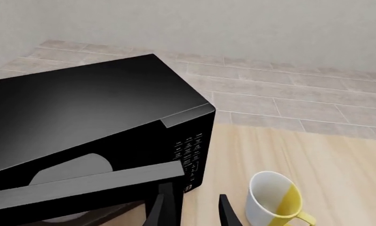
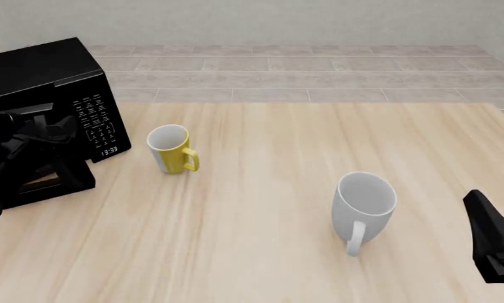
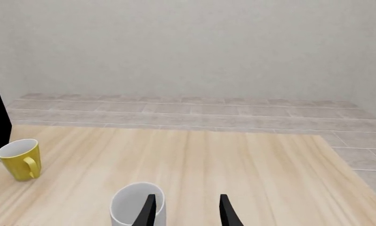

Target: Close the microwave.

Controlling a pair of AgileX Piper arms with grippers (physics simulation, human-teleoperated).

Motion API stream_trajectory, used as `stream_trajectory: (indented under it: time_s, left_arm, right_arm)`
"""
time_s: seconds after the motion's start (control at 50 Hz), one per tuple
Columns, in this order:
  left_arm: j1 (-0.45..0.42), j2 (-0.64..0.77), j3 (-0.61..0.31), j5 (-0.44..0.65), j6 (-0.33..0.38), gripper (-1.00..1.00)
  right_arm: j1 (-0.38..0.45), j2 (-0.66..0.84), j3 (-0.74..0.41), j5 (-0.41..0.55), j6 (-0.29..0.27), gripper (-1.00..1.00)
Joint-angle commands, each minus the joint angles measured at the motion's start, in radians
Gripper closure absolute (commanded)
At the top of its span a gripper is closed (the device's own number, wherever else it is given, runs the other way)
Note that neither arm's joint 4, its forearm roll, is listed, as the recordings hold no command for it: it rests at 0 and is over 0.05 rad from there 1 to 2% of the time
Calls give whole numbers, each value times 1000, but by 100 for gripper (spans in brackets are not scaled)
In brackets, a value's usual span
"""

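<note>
Pale wooden tabletop (image 2: 269, 208) is carrying the glossy black box microwave (image 2: 45, 82) at its far left, door (image 1: 81, 186) ajar; the left gripper (image 1: 191, 209), fingers spread, is nearing the door edge and risking slipping past toward the yellow-and-white mug (image 2: 171, 148), while the right gripper (image 3: 186, 209) is hanging spread near the white mug (image 2: 364, 203)

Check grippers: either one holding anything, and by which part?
Nothing held. Left gripper is open beside the microwave door's edge, not clamping it. Right gripper is open to the right of the white mug.
</note>
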Motion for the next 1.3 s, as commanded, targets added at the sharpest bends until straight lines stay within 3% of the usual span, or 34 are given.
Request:
stream_trajectory:
  time_s: [0.02, 0.64, 0.7, 0.86, 0.92, 1.3]
  left_arm:
    - [57, 123, -94, 57, 49, -100]
    - [100, 230, -220, 97, 33, -100]
    - [80, 248, -236, 109, -8, -100]
    - [105, 238, -261, 137, 11, -100]
    - [88, 245, -264, 136, -29, -100]
    - [147, 304, -318, 148, -20, -100]
  right_arm:
    - [8, -1, 1, 0, -5, -100]
    - [12, -4, -5, 8, 2, -100]
    - [15, 3, -2, 4, 13, -100]
    - [11, 7, -8, 1, 10, -100]
    - [3, 14, -2, -10, 15, -100]
    - [-4, 20, 1, -18, 17, -100]
